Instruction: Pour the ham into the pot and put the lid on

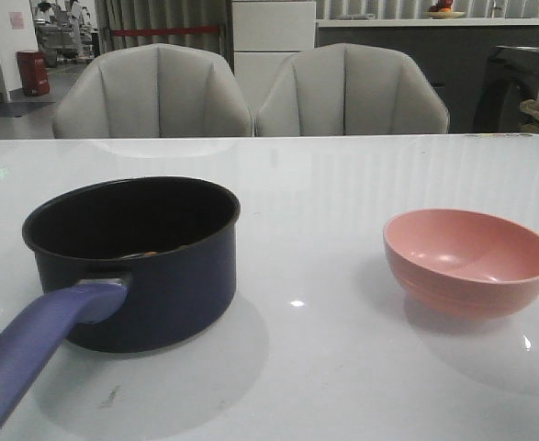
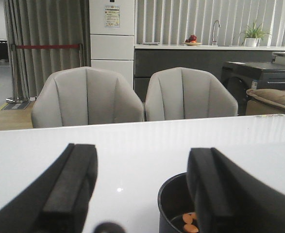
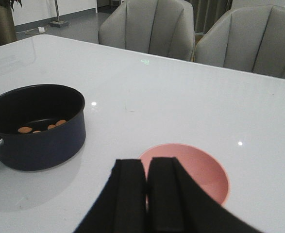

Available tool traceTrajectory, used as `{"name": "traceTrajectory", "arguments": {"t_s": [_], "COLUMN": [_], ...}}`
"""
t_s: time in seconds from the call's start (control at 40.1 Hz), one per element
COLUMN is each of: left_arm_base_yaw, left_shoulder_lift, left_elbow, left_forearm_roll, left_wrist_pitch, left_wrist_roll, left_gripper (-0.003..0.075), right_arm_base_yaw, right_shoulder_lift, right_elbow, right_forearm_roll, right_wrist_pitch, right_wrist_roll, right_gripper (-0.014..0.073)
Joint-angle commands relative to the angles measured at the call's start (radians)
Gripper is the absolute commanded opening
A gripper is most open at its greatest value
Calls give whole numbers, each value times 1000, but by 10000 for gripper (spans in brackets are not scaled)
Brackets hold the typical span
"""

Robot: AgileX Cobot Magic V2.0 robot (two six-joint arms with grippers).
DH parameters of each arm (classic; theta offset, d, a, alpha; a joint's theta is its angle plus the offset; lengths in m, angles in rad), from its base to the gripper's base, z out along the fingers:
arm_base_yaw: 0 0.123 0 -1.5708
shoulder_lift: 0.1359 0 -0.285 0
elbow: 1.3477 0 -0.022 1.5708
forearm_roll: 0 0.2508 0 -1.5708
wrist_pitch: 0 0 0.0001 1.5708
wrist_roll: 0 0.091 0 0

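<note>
The ham [image 3: 40, 128] is already in the pot [image 1: 150, 266], small orange chunks on the black floor, and the pink bowl [image 1: 471, 262] sits upright and empty on the bench [image 1: 342, 184], so the pour looks done & the step in hand is the lid. Your left fingers [image 2: 142, 189] are spread wide w/ nothing between them; the pot's rim shows just past the right-hand pad, low and close. Your right fingers [image 3: 147, 194] are pressed together, holding nothing, w/ the bowl directly beyond their tips and the pot well off to one side of them. The lid isn't clearly in any view; only a thin curved edge at the front view's left border, beside the pot handle [image 1: 39, 340], might be its rim, can't tell. So first get eyes on it: swing the left wrist toward that side before you commit. Since the left fingers are already open, use that arm. Come down over the knob, centre it between the pads, close squarely, lift straight. Carry it level over the pot, line rim to rim, lower slowly, and watch the handle; a bump there likely shifts the pot. Release only once it sits flat.
</note>
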State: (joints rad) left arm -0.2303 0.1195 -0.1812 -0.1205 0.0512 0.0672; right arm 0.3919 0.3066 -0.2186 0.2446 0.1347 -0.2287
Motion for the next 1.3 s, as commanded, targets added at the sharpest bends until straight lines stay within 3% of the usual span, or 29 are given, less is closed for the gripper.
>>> {"name": "traceTrajectory", "arguments": {"t_s": [0.0,0.075,0.224,0.299,0.573,0.722,0.971,1.27], "left_arm_base_yaw": [-8,-8,-6,-6,36,155,342,353], "left_shoulder_lift": [9,9,37,79,288,463,738,1075], "left_elbow": [-36,-60,-150,-194,-307,-443,-665,-863], "left_forearm_roll": [-10,-20,-36,-36,-34,-31,-42,-49], "left_wrist_pitch": [-51,-21,73,138,248,448,699,905], "left_wrist_roll": [-1,-1,-1,-1,-58,-166,-167,-167], "left_gripper": [456,498,656,685,685,682,682,682], "right_arm_base_yaw": [3,3,3,3,3,3,3,3], "right_shoulder_lift": [1,1,1,1,1,1,1,1], "right_elbow": [-28,-28,-28,-28,-28,-28,-28,-28], "right_forearm_roll": [5,5,5,5,5,5,5,5], "right_wrist_pitch": [-81,-81,-81,-81,-81,-81,-81,-81], "right_wrist_roll": [-10,-10,-10,-10,-10,-10,-10,-10], "right_gripper": [161,161,161,161,161,161,161,161]}}
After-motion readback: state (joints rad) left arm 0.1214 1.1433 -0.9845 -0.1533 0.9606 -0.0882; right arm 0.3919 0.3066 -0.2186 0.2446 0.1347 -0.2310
